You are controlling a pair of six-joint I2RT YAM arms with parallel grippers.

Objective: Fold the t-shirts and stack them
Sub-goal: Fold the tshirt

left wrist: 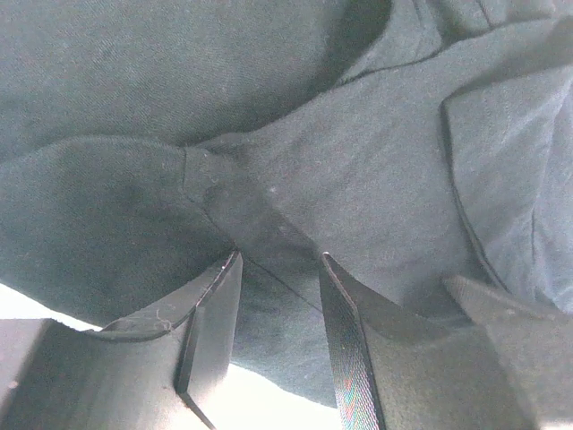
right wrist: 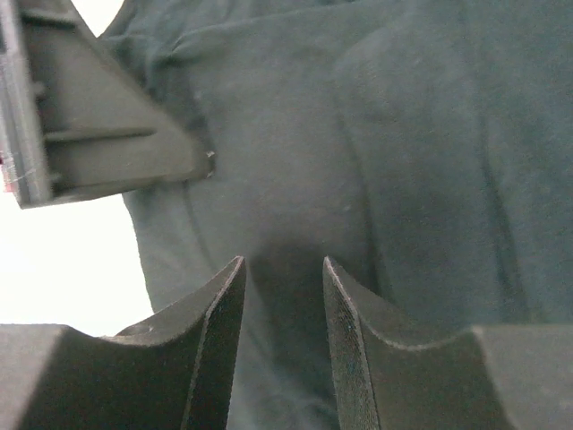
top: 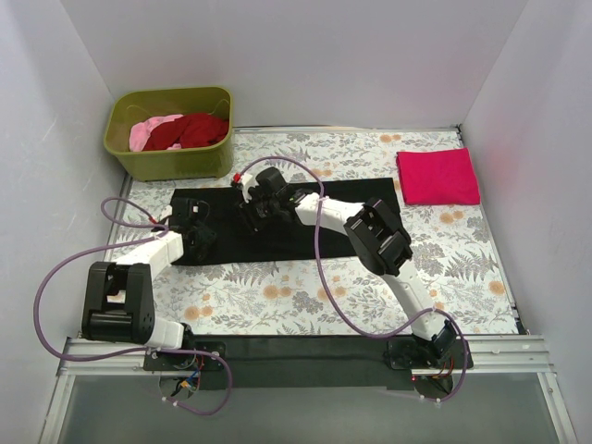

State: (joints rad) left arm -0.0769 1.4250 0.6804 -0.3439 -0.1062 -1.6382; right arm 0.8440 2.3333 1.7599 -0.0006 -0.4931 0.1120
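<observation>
The black t-shirt [top: 277, 245] lies as a long flat strip across the middle of the floral cloth. My left gripper [top: 199, 227] is down on its left end, partly open, and a raised fold of the black fabric [left wrist: 224, 193] runs in between its fingertips [left wrist: 279, 260]. Over the strip's upper middle is my right gripper [top: 254, 208], also partly open, pointing at flat black fabric [right wrist: 403, 161] beyond its tips [right wrist: 284, 264]. The magenta-pink t-shirt [top: 437, 176] lies folded at the back right. The dark red t-shirt [top: 194, 129] and the pale pink t-shirt [top: 148, 134] sit bunched in the tub.
The olive-green tub [top: 171, 157] stands at the back left corner. White walls close off the left, back and right sides. A purple cable [top: 319, 268] loops over the table near the right arm. A grey part of the other gripper [right wrist: 89, 116] shows close by in the right wrist view.
</observation>
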